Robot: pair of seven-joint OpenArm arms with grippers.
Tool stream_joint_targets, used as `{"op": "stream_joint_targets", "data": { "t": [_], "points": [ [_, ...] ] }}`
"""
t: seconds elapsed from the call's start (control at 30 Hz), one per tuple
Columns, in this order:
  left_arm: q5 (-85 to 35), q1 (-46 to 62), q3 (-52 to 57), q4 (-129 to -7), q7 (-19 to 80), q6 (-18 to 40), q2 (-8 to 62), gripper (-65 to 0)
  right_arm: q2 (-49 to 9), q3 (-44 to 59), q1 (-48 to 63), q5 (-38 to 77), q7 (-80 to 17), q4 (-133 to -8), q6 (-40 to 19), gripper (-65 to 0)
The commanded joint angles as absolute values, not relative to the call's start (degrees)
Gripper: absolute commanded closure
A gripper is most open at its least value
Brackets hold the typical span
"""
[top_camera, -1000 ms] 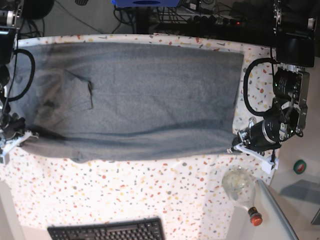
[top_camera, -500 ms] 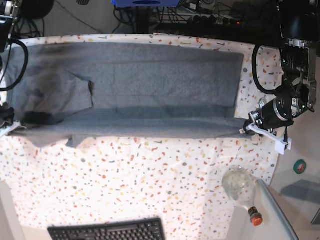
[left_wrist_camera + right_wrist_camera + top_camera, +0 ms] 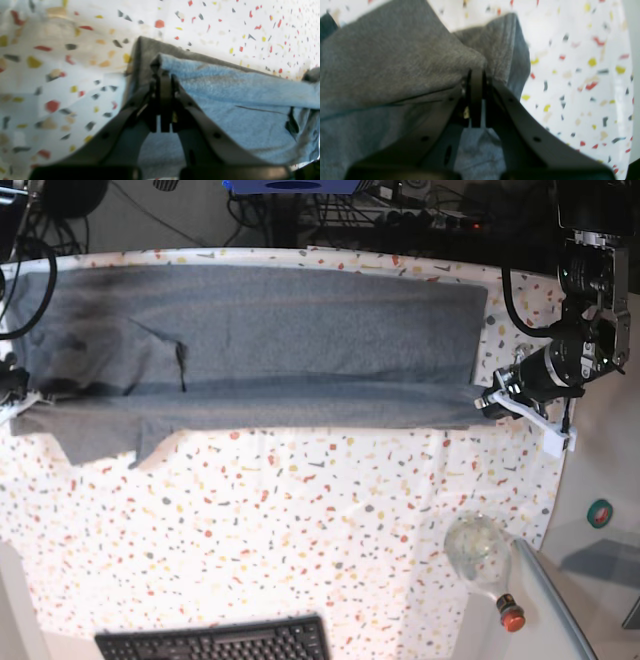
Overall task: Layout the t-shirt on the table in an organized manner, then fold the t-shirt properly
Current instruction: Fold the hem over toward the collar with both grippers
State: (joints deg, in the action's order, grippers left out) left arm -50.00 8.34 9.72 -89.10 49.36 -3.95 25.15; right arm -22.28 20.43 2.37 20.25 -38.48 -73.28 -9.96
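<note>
Right gripper [image 3: 8,408]: at the 9 o'clock edge of the base view we see it with jaws pressed together, pinching a fold of the t-shirt; its wrist camera shows grey cloth bunched over the tips [image 3: 476,72]
T-shirt [image 3: 300,340]: we see it stretched as a long grey band across the 12 o'clock half of the table, its near edge doubled over into a narrow strip running from 9 to 3 o'clock, with a small flap hanging down near 9 o'clock
Table [image 3: 300,520]: we see bare speckled cloth from the centre down to 6 o'clock
Keyboard [image 3: 215,642]: black, at 6 o'clock on the near edge
Bottle [image 3: 482,558]: clear with an orange cap, lying near 5 o'clock
Left gripper [image 3: 490,402]: at 3 o'clock, we see its jaws clamped tight on the t-shirt's corner; the wrist view shows the hem caught between the tips [image 3: 162,75]
</note>
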Motion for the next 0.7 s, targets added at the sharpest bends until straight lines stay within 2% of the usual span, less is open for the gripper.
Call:
{"op": "stream_joint_targets", "data": {
  "t": [0.0, 0.33, 0.67],
  "points": [
    [-50.2, 8.1, 10.6, -90.2, 48.4, -3.6, 26.2, 0.0, -23.6, 21.1, 2.2, 20.0, -37.7, -74.8, -9.8, 0.0],
    [-50.2, 10.7, 10.5, -90.2, 48.4, -3.5, 26.3, 0.0, -20.4, 21.1, 6.0, 20.0, -41.5, -80.3, -9.8, 0.0],
    [-50.1, 10.6, 10.6, -91.3, 48.4, -3.5, 26.5, 0.0, -20.8, 23.7, 6.9, 19.8, -42.7, -80.2, -9.8, 0.0]
  ]
}}
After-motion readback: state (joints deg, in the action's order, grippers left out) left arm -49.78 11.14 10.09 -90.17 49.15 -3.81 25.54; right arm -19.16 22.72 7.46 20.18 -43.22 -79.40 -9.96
